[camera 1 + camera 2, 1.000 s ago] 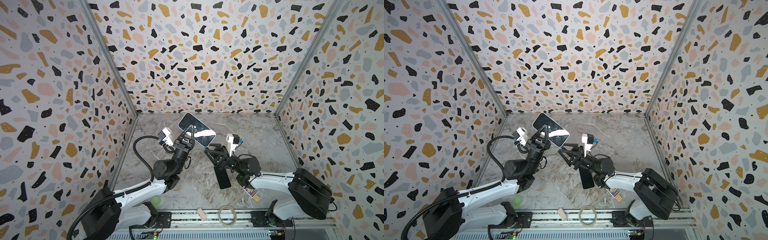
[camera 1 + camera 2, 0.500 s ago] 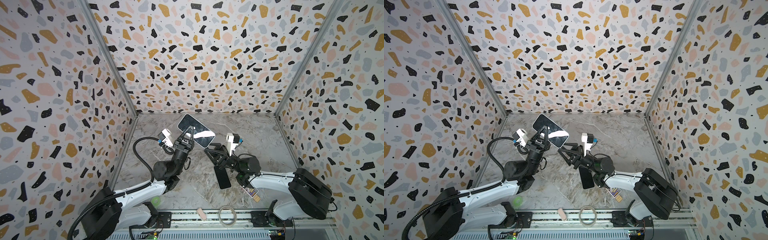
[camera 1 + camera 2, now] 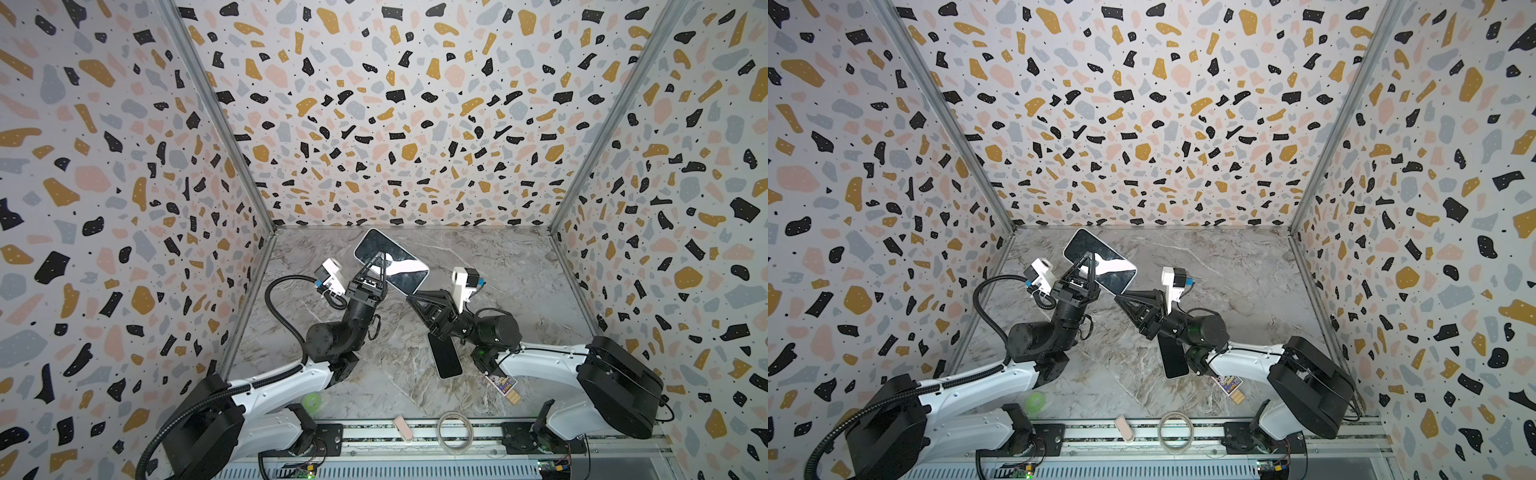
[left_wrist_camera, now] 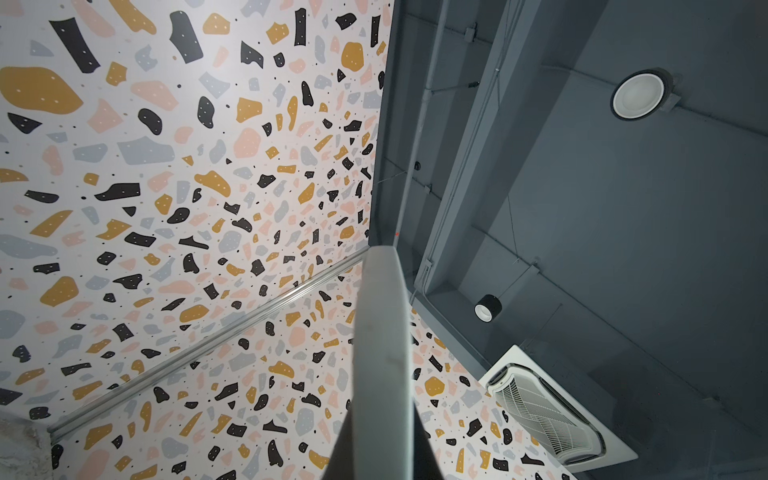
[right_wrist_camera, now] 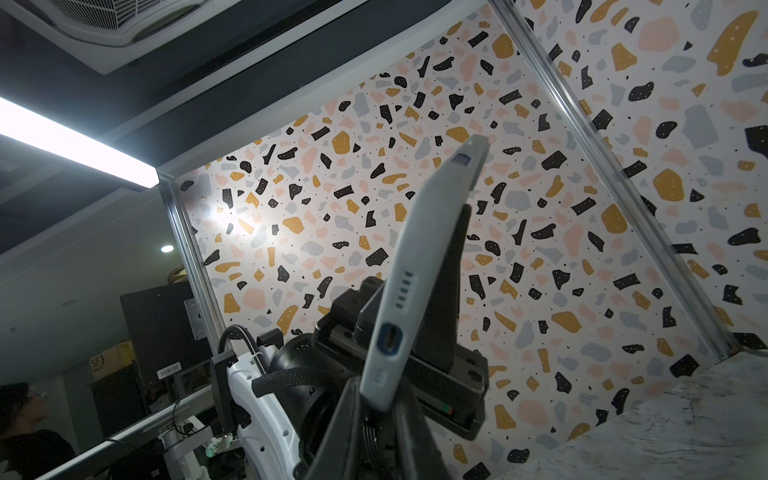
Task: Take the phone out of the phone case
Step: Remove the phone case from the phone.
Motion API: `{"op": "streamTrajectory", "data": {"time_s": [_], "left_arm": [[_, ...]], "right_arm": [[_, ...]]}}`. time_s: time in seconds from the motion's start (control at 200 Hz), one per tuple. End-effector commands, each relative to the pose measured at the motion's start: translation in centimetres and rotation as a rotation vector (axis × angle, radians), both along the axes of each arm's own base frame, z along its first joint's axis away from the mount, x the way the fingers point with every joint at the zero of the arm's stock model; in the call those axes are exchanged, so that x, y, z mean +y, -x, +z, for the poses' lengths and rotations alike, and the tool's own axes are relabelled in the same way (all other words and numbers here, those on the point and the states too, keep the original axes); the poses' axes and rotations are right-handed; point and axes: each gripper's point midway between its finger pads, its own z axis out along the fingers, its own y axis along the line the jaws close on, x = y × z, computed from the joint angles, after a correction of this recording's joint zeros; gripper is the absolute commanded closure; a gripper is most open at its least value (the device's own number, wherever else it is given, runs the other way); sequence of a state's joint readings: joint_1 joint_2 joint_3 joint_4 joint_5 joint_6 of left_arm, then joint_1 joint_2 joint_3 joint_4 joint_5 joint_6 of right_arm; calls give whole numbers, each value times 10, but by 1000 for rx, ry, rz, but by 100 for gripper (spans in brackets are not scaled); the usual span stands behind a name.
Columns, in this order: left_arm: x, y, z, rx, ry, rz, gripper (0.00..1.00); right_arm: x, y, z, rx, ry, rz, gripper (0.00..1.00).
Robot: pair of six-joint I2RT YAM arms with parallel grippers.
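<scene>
The phone, dark glossy screen up, sits inside its light grey phone case (image 3: 405, 272) (image 3: 1115, 272) and is held up in the air above the back of the marble table. My left gripper (image 3: 380, 259) (image 3: 1086, 259) is shut on the case's long side, and the left wrist view shows the case edge (image 4: 382, 332) between its fingers. My right gripper (image 3: 411, 296) (image 3: 1118, 297) is shut on the case's near corner. In the right wrist view the case's port end (image 5: 388, 336) sits between the right fingers (image 5: 349, 415).
A dark phone-like slab (image 3: 444, 357) (image 3: 1173, 357) lies on the table under my right arm. A green tape roll (image 3: 311, 401), a printed card (image 3: 500, 382), a clear ring (image 3: 455, 430) and a pink piece (image 3: 403, 428) sit near the front rail. Patterned walls enclose three sides.
My right gripper's jaws have closed from partly open onto the near corner of the case. The left gripper keeps its hold and the case has barely moved.
</scene>
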State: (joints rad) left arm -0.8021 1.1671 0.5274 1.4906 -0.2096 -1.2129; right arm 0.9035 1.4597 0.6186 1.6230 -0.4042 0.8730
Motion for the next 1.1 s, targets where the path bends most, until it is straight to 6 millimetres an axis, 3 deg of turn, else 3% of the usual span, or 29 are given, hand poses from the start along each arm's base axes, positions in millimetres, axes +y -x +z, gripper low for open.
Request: {"op": "streamTrajectory", "data": {"time_s": [0.0,0.235,0.546,0.786,0.921,1.011,1.096], "left_arm": [[14,19,24,-91,91,-27,100],[5,20,36,-96,87,-77,100],[-16,12,33,-5,23,-158,100],[-27,12,33,20,-33,-200,100],[-16,16,30,12,-15,-156,100],[-3,17,31,-4,21,-107,100],[11,19,35,-35,63,-43,100]], "right_arm": [[-27,21,47,-154,-185,-4,93],[-25,24,45,-174,-172,-3,99],[-11,17,39,-200,-51,-60,100],[-12,9,38,-203,1,-108,100],[-17,16,40,-229,-11,-87,100],[-24,21,35,-213,-24,-112,70],[-34,30,34,-206,-82,-134,59]]}}
